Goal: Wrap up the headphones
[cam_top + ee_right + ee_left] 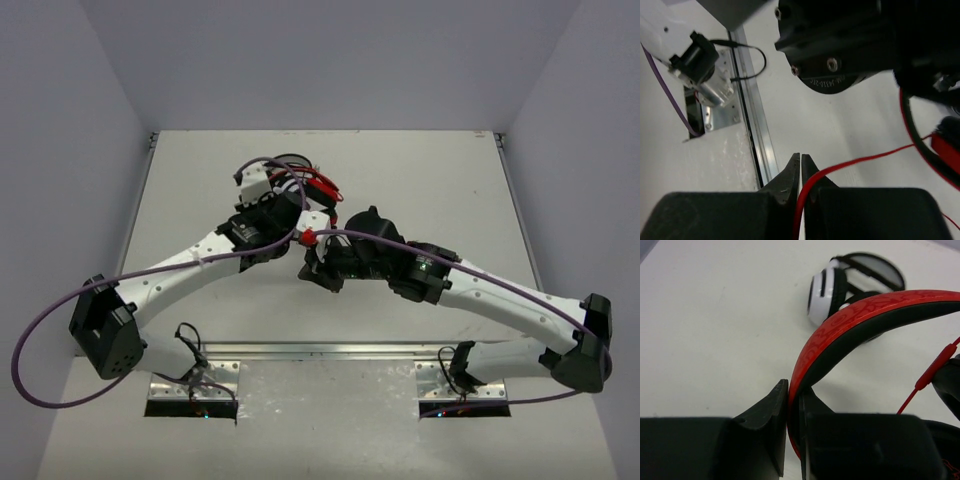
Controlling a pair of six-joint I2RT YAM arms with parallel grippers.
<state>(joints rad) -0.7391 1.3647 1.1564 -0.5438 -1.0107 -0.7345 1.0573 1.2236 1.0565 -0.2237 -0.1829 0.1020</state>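
You had the red over-ear headphones (855,315), black along the inner band, out near the middle of the table. Their headband was clamped edge-on between the fingers of your left gripper (792,395). Their thin red cable (860,161) ran down into your right gripper (801,165), whose jaws were pinched together on it. Just beyond the headband, the white-and-black headphones (826,290) lay on the white table (715,315).
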